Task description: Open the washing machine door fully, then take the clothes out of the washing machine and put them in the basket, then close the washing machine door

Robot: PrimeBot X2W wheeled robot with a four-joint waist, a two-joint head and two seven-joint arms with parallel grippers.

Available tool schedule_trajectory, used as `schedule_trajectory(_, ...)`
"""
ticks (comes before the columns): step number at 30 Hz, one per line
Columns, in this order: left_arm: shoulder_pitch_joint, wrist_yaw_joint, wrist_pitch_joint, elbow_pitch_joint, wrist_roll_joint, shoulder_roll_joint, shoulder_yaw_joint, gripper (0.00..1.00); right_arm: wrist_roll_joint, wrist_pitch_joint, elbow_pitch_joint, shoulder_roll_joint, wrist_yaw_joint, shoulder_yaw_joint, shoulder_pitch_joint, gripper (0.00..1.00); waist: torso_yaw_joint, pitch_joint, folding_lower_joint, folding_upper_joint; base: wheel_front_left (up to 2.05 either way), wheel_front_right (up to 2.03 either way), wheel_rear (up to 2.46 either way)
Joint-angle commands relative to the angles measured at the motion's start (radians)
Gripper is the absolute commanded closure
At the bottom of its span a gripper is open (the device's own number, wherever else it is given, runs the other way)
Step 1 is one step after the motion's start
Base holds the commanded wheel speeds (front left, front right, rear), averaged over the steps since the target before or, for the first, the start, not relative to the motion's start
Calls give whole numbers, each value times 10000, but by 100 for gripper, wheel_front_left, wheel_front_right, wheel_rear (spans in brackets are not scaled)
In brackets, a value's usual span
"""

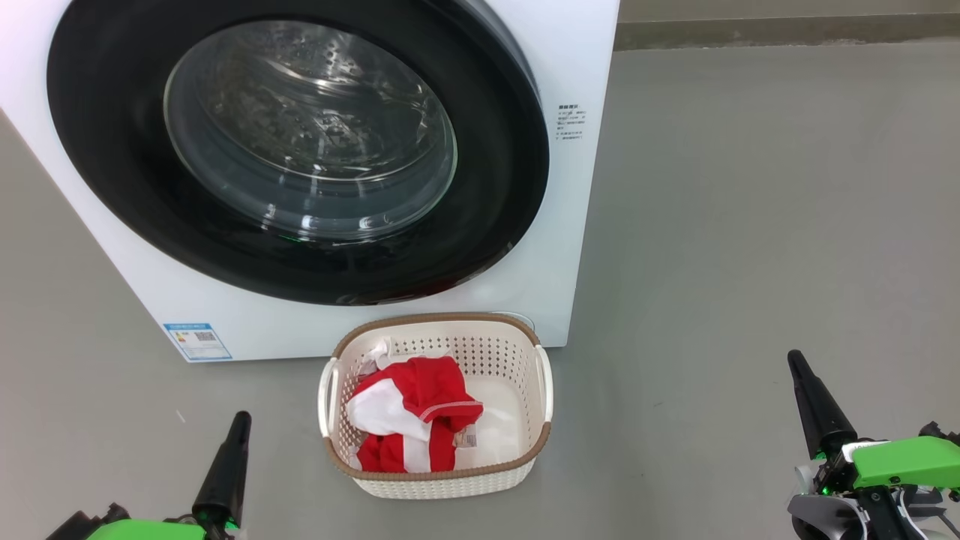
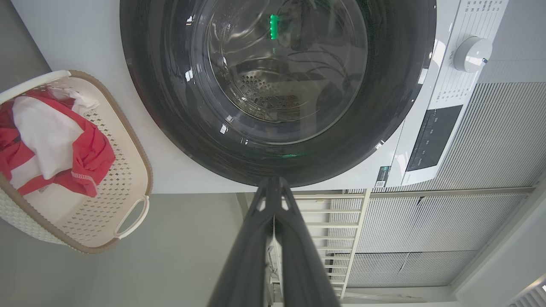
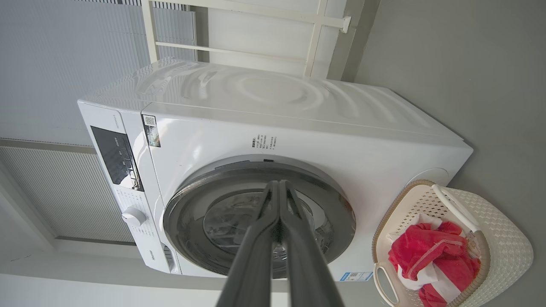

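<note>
Head view: the door lies closed against the washer. The basket stands on the floor just in front of the washer, with the red-and-white clothes inside it. The left gripper at lower left and the right gripper at lower right each have fingers pressed together, empty, apart from the basket.
</note>
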Motion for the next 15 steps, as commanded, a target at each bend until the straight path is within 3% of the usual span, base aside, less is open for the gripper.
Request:
schedule_trajectory(1, -392, -75, 32, -205, -73, 175, 347, 100, 43, 62, -246, -146, 6, 174, -460, 100, 0, 0, 0, 0, 0, 0, 0)
schedule_trajectory(15, -392, -75, 32, -205, -73, 175, 346, 100, 43, 62, -246, -146, 6, 174, -460, 100, 0, 0, 0, 0, 0, 0, 0)
